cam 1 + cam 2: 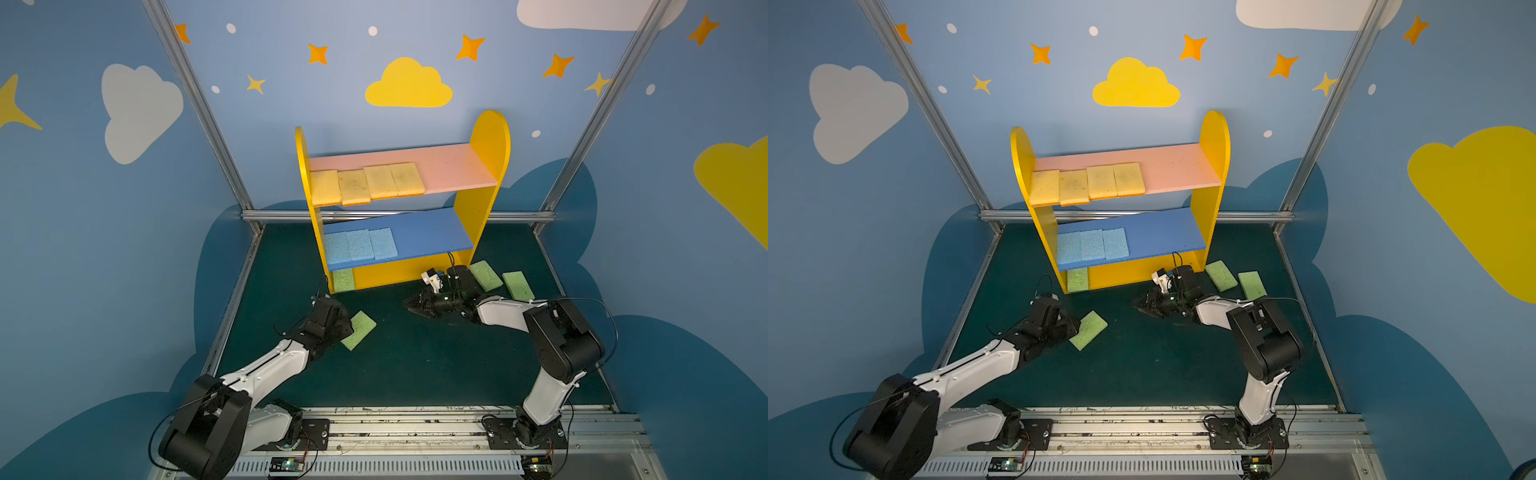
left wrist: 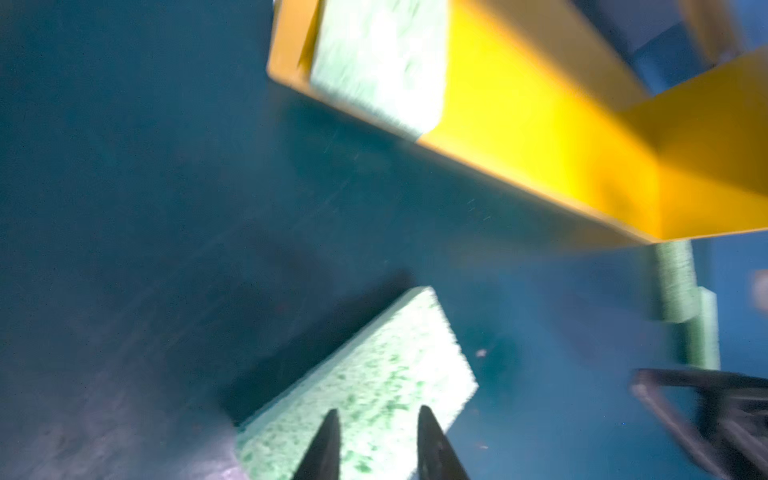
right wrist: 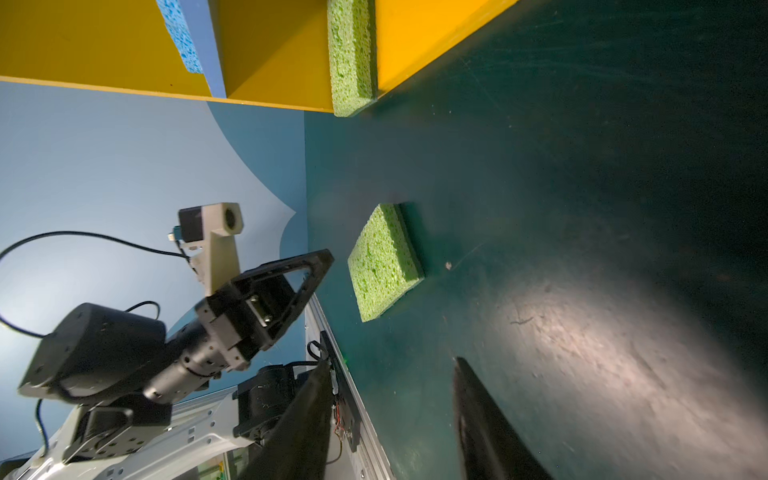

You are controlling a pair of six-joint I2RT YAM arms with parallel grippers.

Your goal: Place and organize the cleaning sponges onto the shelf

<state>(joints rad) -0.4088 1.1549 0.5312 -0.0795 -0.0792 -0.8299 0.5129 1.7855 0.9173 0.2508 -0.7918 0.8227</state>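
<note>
The shelf (image 1: 490, 141) holds several yellow sponges (image 1: 368, 183) on its pink board, three light blue ones (image 1: 359, 245) on its blue board and one green sponge (image 1: 343, 280) at the left of its base. Another green sponge (image 1: 360, 330) (image 3: 382, 262) lies flat on the floor. My left gripper (image 2: 378, 409) hovers at its near edge, open, the fingers apart above the foam. Two more green sponges (image 1: 485, 275) (image 1: 517, 285) lie right of the shelf. My right gripper (image 3: 390, 363) (image 1: 405, 305) is open and empty, low before the shelf, pointing left.
The dark green floor (image 1: 415, 365) is bounded by blue walls and metal frame posts (image 1: 199, 104). An aluminium rail (image 1: 415, 419) carrying both arm bases runs along the front. The right arm's elbow (image 1: 561, 340) stands in front of the two right-hand green sponges.
</note>
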